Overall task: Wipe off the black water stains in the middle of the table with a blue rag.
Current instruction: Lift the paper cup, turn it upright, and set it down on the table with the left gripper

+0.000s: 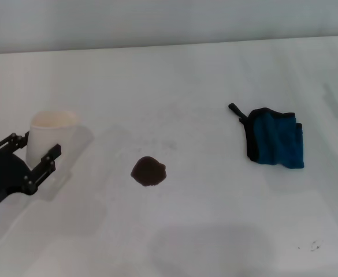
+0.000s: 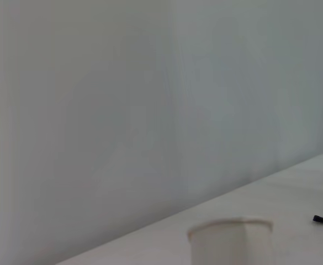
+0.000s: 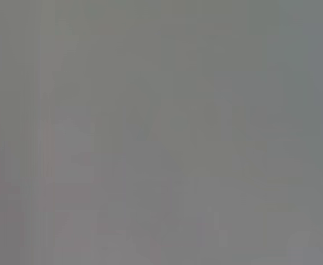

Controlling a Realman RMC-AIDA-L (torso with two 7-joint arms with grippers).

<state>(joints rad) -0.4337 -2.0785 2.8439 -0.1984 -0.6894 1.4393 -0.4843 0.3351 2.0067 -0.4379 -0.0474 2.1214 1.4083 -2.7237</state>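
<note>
White table (image 1: 215, 231) spreads wide around the black water stain (image 1: 149, 171) at its middle — the blue rag (image 1: 275, 138) lies well apart to the right, bare surface between. My left gripper (image 1: 39, 153) stands spread around the paper cup (image 1: 50, 134) near the left edge.

Head camera overlooks table (image 1: 215, 231); left wrist shares cup (image 1: 52, 135).

A dark brown-black stain (image 1: 149, 172), roundish with uneven edges, sits near the middle of the white table (image 1: 215, 231). The blue rag (image 1: 275, 139) lies crumpled well to its right, teal with black edging, its short black loop tab (image 1: 236, 111) pointing away toward the far-left.
</note>
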